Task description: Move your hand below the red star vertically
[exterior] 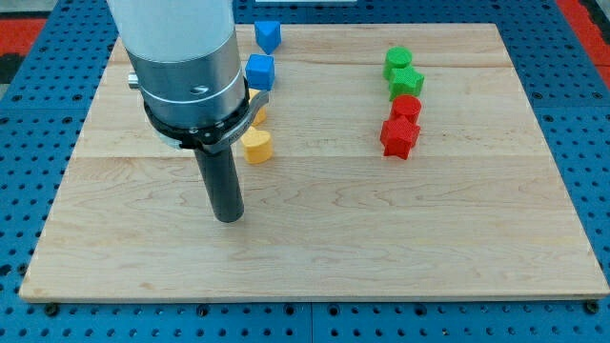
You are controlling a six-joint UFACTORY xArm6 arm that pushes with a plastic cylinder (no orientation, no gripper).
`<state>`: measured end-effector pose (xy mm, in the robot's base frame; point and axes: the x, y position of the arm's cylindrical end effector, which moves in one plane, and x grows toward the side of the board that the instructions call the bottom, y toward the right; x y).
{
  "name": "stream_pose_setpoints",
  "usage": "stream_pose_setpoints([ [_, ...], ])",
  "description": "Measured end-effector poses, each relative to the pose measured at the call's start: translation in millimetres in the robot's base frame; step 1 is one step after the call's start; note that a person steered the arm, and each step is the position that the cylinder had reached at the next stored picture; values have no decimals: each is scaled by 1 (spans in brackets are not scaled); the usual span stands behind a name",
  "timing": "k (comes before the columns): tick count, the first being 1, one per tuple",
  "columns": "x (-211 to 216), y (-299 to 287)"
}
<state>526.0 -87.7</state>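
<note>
Currently my tip (229, 217) rests bare on the board, holding nothing, well to the view's left of the red star (399, 138) and lower, so the approach seems just begun, needing a long rightward slide.

A pale wooden worktop (315, 248) of joined planks lies on a blue pegboard surface (29, 114) dotted with holes, with red panels (24, 24) at the view's top corners.
</note>
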Motion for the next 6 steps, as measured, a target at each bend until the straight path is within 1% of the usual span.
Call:
stream_pose_setpoints([
  [1,0,0],
  [2,0,14],
  [3,-1,44],
  [4,-10,130],
  [5,-28,203],
  [6,-64,238],
])
